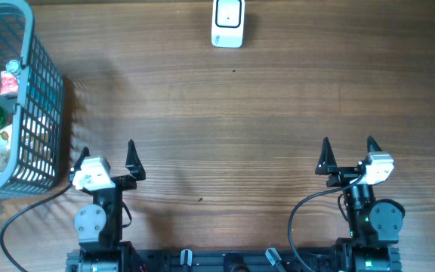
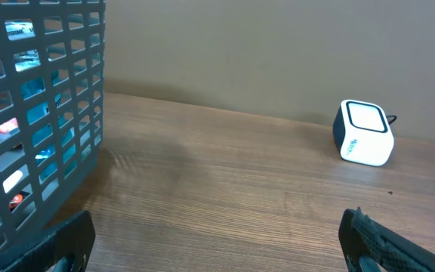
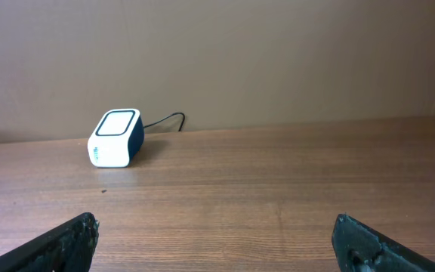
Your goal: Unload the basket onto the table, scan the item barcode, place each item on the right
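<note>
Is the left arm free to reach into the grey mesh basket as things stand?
Probably yes: the grey mesh basket stands open-topped beside the open left gripper, nothing between them.

Overhead looks down; low wrist views (facing forward) share scanner (image 3: 115, 139).

1. A brown wood-grain surface (image 1: 232, 113) fills the overhead view, its grain running left to right.
2. A plain beige wall (image 3: 278, 53) rises from the surface's far edge.
3. The light is soft and even, with faint shadows.
</note>
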